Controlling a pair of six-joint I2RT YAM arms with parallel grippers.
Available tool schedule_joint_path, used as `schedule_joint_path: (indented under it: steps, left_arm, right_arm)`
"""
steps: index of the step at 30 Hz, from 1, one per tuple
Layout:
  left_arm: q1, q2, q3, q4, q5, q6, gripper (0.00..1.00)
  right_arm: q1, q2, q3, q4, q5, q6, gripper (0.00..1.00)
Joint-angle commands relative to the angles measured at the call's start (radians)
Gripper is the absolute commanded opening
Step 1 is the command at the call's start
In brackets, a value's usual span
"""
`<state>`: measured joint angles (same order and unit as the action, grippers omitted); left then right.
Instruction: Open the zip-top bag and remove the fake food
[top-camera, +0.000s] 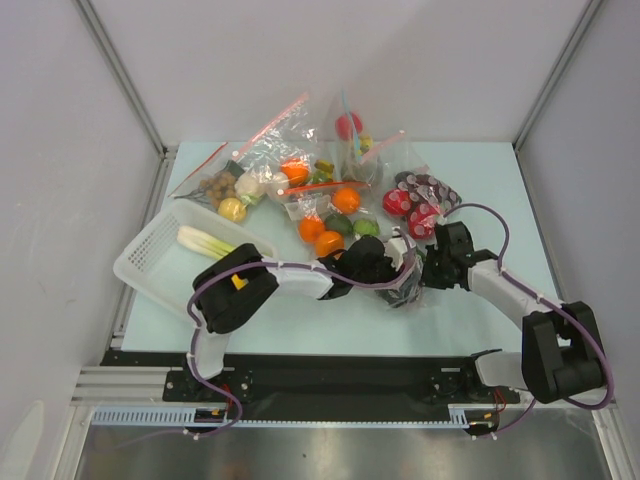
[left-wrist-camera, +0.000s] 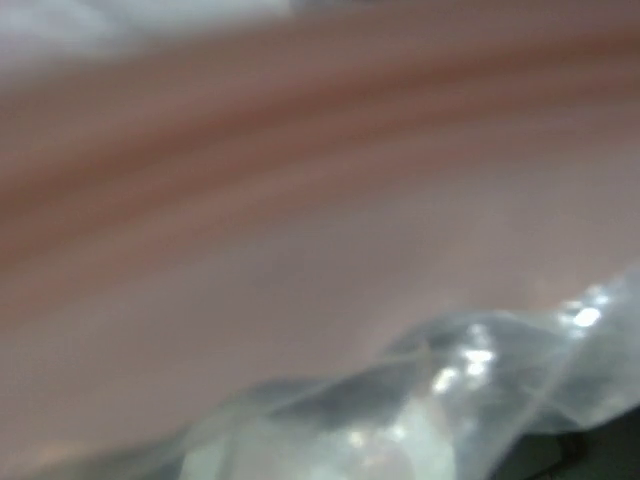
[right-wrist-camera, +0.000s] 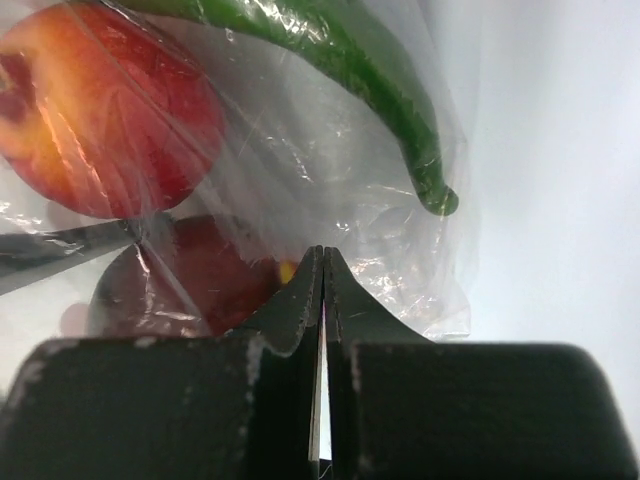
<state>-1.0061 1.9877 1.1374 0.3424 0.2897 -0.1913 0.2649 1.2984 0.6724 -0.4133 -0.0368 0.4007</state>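
Note:
The zip-top bag (top-camera: 408, 288) lies crumpled between my two grippers near the table's middle. Its pale pink zip strip (left-wrist-camera: 300, 150) fills the left wrist view, blurred and very close, with clear film (left-wrist-camera: 480, 380) below it. My left gripper (top-camera: 383, 263) is at that mouth; its fingers do not show. My right gripper (right-wrist-camera: 322, 255) (top-camera: 422, 272) is shut on the bag's film (right-wrist-camera: 330, 170) from the right. Inside the bag lie a dark red apple (right-wrist-camera: 190, 275), a red-and-yellow fruit (right-wrist-camera: 110, 110) and a green pepper (right-wrist-camera: 380, 80). Oranges (top-camera: 346, 200) and green pieces (top-camera: 365, 227) lie in a clear bag behind.
A white basket (top-camera: 150, 262) at the left holds a leek (top-camera: 205, 240); a lemon (top-camera: 232, 209) sits beside it. Smaller clear bags with red strips (top-camera: 270, 130), a blue-strip bag (top-camera: 350, 125) and a bag of red and dark spotted items crowd the back.

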Motion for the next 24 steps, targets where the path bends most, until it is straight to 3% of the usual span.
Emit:
schedule_joint_path:
  steps: [1,2,5,8,16,24]
  left_arm:
    - [-0.008,0.036,0.054,-0.022,-0.015,0.03,0.86]
    - [-0.008,0.04,0.058,-0.031,-0.012,0.03,0.72]
    - [-0.008,0.034,0.052,-0.048,-0.027,0.035,0.47]
    - [-0.006,0.01,0.042,-0.098,-0.058,0.067,0.35]
    - [0.03,-0.156,-0.097,-0.158,-0.095,0.067,0.38]
    - [0.072,-0.224,-0.151,-0.209,-0.103,0.07,0.4]
  right_arm:
    - [-0.003,-0.036,-0.007,0.024,-0.031,0.015,0.0]
    - [-0.003,-0.037,-0.007,0.024,-0.031,0.012,0.0]
    - [-0.003,-0.039,-0.008,0.024,-0.018,0.004,0.0]
    - [-0.004,-0.034,-0.008,0.028,-0.003,0.0,0.0]
    - [-0.018,0.002,-0.014,0.045,0.037,-0.016,0.0]
    - [-0.061,0.006,-0.01,0.057,0.026,-0.034,0.0]
